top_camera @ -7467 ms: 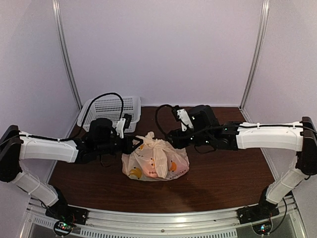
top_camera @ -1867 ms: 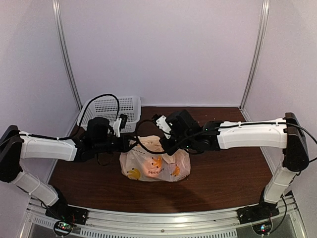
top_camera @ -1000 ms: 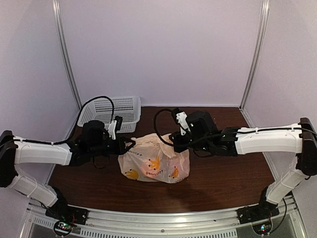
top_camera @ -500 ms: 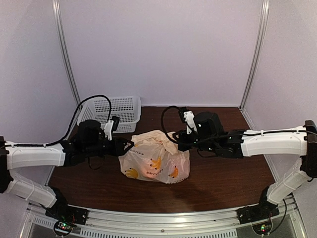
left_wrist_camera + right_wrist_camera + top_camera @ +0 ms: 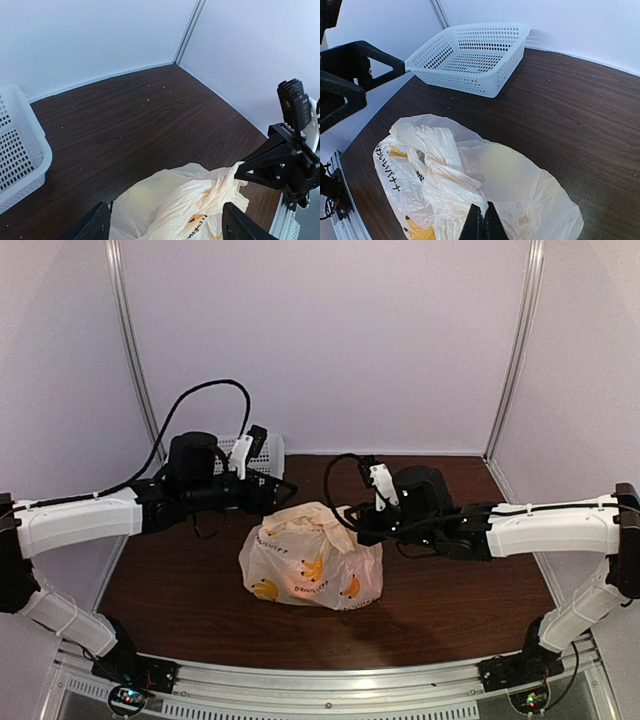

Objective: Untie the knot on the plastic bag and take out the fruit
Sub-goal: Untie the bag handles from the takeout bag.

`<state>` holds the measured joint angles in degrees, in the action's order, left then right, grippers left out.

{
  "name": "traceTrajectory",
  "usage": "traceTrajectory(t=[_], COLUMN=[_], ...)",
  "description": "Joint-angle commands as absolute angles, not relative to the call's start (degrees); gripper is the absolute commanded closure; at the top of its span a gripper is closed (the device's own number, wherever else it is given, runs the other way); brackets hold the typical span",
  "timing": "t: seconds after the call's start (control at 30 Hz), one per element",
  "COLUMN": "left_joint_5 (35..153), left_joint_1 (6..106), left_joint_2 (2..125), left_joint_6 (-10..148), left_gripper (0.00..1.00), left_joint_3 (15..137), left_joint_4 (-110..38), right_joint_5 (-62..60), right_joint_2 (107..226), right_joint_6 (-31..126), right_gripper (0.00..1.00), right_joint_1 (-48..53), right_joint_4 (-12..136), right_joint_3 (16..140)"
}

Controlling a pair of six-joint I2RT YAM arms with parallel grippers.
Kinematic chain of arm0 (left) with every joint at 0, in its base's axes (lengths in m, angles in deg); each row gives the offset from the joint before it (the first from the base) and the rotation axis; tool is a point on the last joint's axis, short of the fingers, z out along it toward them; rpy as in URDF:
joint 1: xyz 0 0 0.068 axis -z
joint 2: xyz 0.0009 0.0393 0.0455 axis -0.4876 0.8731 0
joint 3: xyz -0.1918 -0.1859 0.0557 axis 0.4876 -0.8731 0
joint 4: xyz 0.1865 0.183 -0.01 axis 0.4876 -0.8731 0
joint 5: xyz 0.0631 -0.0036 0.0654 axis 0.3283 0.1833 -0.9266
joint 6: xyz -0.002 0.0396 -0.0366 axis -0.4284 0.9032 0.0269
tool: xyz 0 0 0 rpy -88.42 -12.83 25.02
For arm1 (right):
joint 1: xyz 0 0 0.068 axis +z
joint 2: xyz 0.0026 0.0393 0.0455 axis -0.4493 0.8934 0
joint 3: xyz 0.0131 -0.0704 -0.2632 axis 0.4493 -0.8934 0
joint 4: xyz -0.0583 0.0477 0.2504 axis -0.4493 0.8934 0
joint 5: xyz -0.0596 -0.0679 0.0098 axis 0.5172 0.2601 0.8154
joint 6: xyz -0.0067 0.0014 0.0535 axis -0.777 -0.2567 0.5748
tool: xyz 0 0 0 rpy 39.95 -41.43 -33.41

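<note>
The plastic bag (image 5: 310, 565), cream with yellow bananas, lies in the middle of the table. Its neck is a bunch of twisted film (image 5: 437, 160); I cannot tell whether the knot is still tied. Fruit shows only as a pale round bulge (image 5: 507, 165) under the film. My right gripper (image 5: 483, 222) is shut on a fold of the bag's film at the bag's right top (image 5: 357, 525). My left gripper (image 5: 167, 227) is open, hanging above the bag's left side (image 5: 283, 486) and touching nothing, with the bag (image 5: 185, 207) below its fingers.
A white perforated basket (image 5: 470, 60) stands at the back left, largely hidden behind the left arm in the top view (image 5: 262, 452). The right gripper's black body (image 5: 285, 165) shows at the right in the left wrist view. Booth walls close the back and sides.
My left gripper has opened, let go of the bag's film and risen up and back toward the basket. The right gripper has shut on the film; the bag has settled.
</note>
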<state>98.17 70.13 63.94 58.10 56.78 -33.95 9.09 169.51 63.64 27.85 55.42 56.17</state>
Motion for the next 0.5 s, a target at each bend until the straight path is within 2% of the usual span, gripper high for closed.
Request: traceTrajectory(t=[0.0,0.23,0.3,0.47], left_joint_5=[102.02,103.02,102.90,102.35], left_joint_1=[71.88,72.94,72.95,72.95], left_joint_2=[69.78,75.61,76.61,77.62], left_joint_6=[60.28,59.50,59.09,57.90], left_gripper=[0.21,0.21,0.28,0.52], left_joint_3=[60.43,63.37,63.45,63.02], left_joint_4=[-32.23,-31.36,-31.28,-30.57], right_joint_5=[8.72,8.28,8.23,8.14], right_joint_2=[167.80,168.00,168.02,168.01], right_joint_6=[63.95,64.01,64.03,64.00], right_gripper=[1.00,1.00,1.00,1.00], right_joint_1=[27.65,27.62,27.62,27.63], right_joint_4=[54.53,54.28,54.23,53.99], right_joint_3=[55.69,55.60,55.60,55.60])
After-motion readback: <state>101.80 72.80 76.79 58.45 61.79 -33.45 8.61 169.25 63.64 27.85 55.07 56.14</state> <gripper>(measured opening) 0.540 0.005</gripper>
